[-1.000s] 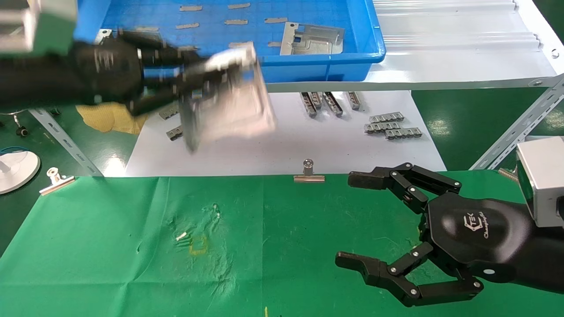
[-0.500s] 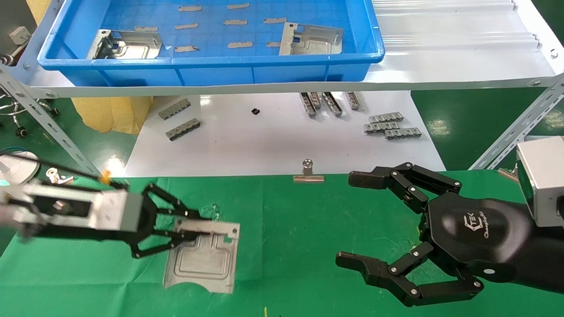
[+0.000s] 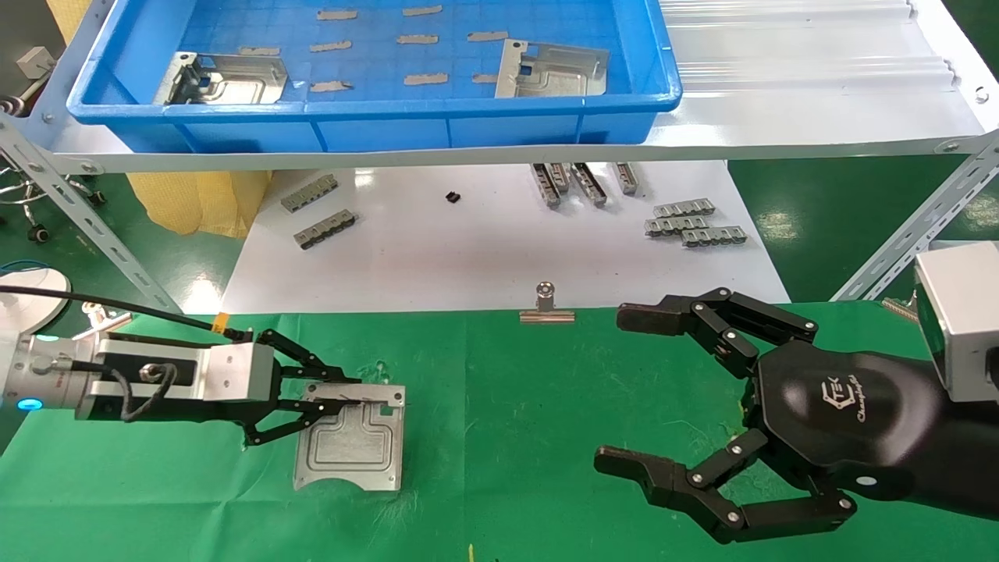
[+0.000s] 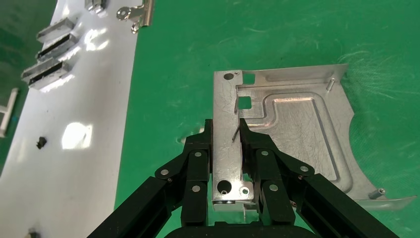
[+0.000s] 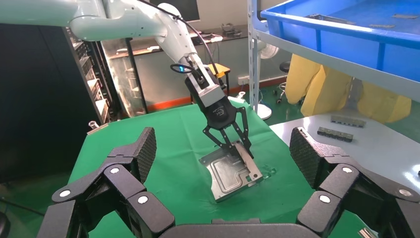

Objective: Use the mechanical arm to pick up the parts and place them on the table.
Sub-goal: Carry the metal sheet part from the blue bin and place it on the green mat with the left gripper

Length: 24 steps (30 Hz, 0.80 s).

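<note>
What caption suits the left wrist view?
Left gripper shut on the part's folded flange, over the green table.

"TEK" logo on right claw (image 3: 679, 390) palm

Up top a grey slotted-angle shelf frame (image 3: 47, 187) is holding a white shelf board (image 3: 780, 101), with a white board (image 3: 499, 250) sitting lower down mid-frame. Yellow sacks (image 3: 203, 199) are slumping at the left under the shelf, and glare is bouncing off the shiny dark green floor (image 3: 812, 218) on the right.
</note>
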Each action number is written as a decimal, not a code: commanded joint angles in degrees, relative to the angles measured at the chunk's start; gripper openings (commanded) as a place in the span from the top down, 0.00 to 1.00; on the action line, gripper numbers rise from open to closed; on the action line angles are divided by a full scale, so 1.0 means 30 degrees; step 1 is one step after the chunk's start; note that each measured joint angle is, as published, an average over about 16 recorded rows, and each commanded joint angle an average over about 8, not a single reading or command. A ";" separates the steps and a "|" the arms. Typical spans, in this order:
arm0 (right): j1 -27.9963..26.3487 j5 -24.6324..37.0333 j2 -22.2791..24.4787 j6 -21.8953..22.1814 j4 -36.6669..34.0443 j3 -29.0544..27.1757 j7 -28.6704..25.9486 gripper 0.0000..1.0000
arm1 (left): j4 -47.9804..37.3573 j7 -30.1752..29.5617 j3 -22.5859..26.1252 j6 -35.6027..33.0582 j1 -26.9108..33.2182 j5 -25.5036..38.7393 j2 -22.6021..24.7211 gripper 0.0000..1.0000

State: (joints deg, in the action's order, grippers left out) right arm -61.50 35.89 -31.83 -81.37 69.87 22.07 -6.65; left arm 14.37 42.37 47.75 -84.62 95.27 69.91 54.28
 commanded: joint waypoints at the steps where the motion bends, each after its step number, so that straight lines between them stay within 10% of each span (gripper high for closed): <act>1: 0.0000 0.0000 0.0000 0.0000 0.0000 0.0000 0.0000 0.00 | -0.0481 0.0399 0.0045 -0.0029 0.0049 0.0072 0.0187 0.00; 24: 0.0003 -0.0003 0.0002 0.0002 -0.0004 0.0000 0.0001 0.00 | -0.3068 -0.2429 -0.1700 -0.2403 -0.1080 -0.3347 -0.0319 0.00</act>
State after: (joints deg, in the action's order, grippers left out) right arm -61.49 35.88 -31.83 -81.36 69.86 22.07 -6.65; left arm 5.18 36.25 43.01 -91.76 92.51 60.63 53.56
